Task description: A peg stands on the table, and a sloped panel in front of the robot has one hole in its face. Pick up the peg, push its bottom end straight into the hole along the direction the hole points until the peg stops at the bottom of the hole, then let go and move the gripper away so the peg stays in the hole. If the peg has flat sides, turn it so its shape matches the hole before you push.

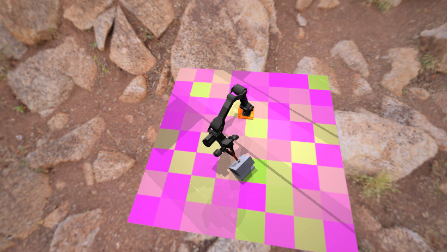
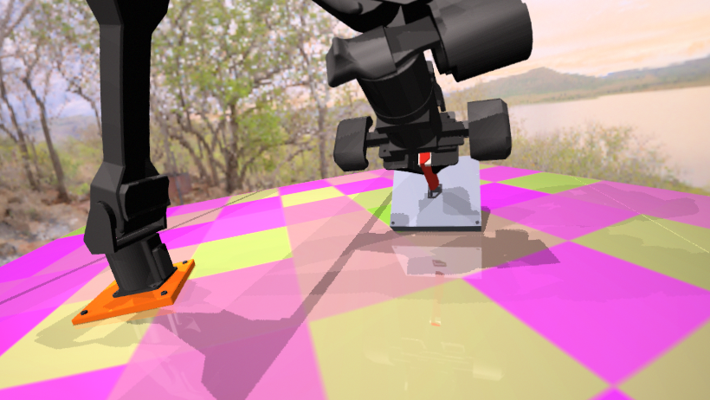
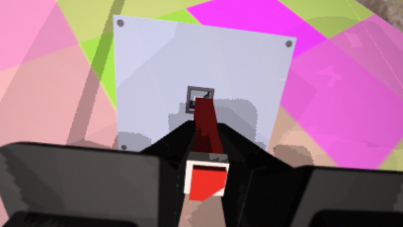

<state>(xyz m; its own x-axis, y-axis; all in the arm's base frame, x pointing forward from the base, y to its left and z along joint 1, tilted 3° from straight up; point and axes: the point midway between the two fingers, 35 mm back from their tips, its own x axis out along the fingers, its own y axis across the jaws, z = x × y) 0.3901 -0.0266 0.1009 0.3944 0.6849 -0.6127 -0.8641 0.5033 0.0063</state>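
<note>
The pincer [image 3: 206,143] sits low in the middle of the wrist view, clamped narrow on the red peg [image 3: 205,123]; its black fingers press the peg's flat sides, and the peg's red top face shows between them at the bottom centre; the peg runs up the frame from there, its lower end meeting the square hole [image 3: 200,100] at the middle of the grey panel [image 3: 148,64]; the tip appears to be still just in front of the opening; in the exterior view the peg [image 2: 429,176] slants down from the pincer [image 2: 422,159] to the hole in the panel [image 2: 461,198], right of centre; the panel stands on the checkered desk [image 2: 546,298], with the arm's orange base plate [image 2: 133,300] at lower left. By my reading, pickup is done and lining up at the hole is under way; left are seating the peg to the bottom, releasing, and backing away.
</note>
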